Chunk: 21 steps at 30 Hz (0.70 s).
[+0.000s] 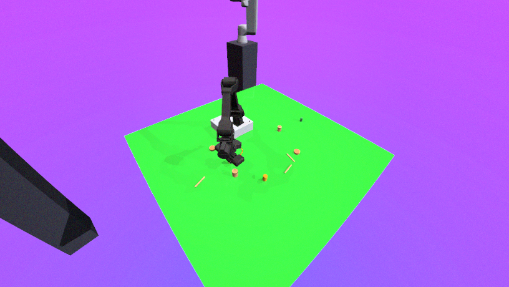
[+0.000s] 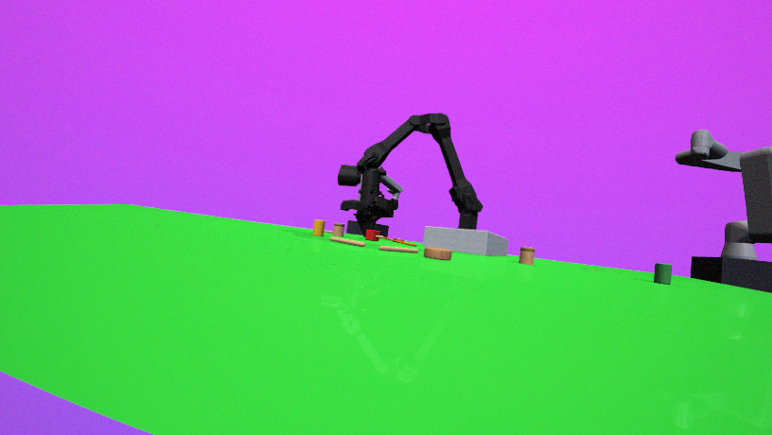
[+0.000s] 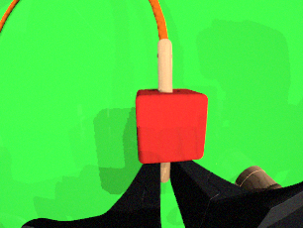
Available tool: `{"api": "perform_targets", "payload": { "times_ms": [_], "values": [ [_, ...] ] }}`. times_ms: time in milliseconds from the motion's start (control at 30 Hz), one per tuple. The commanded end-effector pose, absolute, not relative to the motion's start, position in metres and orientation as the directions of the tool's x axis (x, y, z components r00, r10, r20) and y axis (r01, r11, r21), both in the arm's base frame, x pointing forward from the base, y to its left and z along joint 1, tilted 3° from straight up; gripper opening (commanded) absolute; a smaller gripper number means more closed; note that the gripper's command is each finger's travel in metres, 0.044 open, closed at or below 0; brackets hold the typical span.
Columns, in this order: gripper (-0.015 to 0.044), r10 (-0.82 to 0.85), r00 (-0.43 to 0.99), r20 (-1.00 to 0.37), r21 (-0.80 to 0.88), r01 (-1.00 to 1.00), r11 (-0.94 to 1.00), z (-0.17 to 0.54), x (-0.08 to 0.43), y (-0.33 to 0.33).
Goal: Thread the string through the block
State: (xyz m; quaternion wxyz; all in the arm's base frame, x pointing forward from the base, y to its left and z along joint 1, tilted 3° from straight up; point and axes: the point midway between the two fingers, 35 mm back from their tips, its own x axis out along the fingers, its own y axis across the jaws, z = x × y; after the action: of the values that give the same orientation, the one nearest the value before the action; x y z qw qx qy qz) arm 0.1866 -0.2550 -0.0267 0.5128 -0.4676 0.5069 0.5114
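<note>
The red block (image 2: 372, 234) (image 3: 171, 126) sits on the table. The pale stick (image 3: 164, 64) runs through its hole, with an end showing on each side. The orange string (image 1: 242, 151) (image 2: 408, 243) (image 3: 160, 20) is joined to the stick's far end and curves away on the table; none of it is seen past the block's near side. My gripper (image 3: 162, 157) is shut on the stick's short near end, close against the block. In the top view the arm hides the block and the fingertips. The wrist view does not show the button at the string's other end.
A wooden spool (image 1: 234, 173) (image 2: 338, 229) (image 3: 254, 178) stands near my gripper. Also there are an orange-yellow cylinder (image 1: 264, 177) (image 2: 319, 228), loose sticks (image 1: 199, 181) (image 1: 287, 168) (image 1: 290, 157), round wooden discs (image 1: 212, 148) (image 1: 297, 151), another spool (image 1: 279, 128) and a dark green cylinder (image 1: 300, 120) (image 2: 662, 273).
</note>
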Motion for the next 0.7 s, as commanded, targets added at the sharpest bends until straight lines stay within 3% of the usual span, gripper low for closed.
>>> {"api": "perform_targets", "payload": {
  "times_ms": [0,667],
  "values": [
    [0.0,0.057,-0.036,-0.998,0.038,-0.999,0.033,-0.026,0.188,-0.255],
    [0.0,0.056,-0.044,-0.997,0.046,-0.998,0.035,-0.024,0.189,-0.266]
  ]
}}
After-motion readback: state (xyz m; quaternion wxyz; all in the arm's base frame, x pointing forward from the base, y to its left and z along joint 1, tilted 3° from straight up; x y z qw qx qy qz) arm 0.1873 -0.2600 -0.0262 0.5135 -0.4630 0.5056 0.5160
